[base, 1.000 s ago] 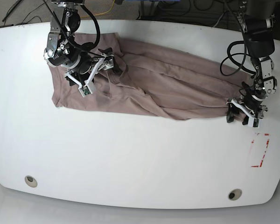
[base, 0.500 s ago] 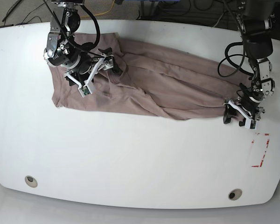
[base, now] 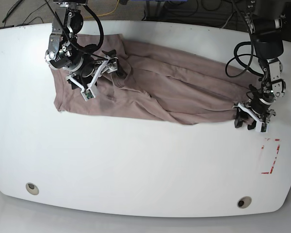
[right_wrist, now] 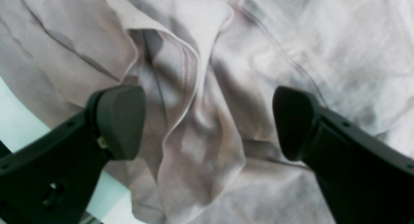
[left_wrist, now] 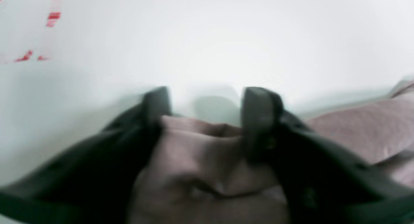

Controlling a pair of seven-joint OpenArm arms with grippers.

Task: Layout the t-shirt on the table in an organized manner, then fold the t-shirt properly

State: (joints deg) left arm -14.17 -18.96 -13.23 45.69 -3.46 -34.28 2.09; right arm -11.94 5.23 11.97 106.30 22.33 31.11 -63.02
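Observation:
The mauve-brown t-shirt (base: 169,92) lies stretched and wrinkled across the far half of the white table (base: 136,160). My left gripper (base: 247,121) is down at the shirt's right end. In the left wrist view this gripper (left_wrist: 207,110) has its jaws partly narrowed, with a bunch of fabric (left_wrist: 200,152) between the two fingers; a gap still shows. My right gripper (base: 102,77) hovers over the shirt's left part. In the right wrist view that gripper (right_wrist: 208,120) stands wide open above folded seams (right_wrist: 190,65), holding nothing.
A red tape rectangle (base: 270,156) marks the table just in front of the left gripper, and the red tape (left_wrist: 51,18) also shows blurred in the left wrist view. Two round grommet holes (base: 32,188) (base: 243,202) sit near the front edge. Cables hang behind the table.
The left gripper has shifted slightly back and left onto the shirt's right end, and its jaws have narrowed around the fabric. The right arm has stayed put.

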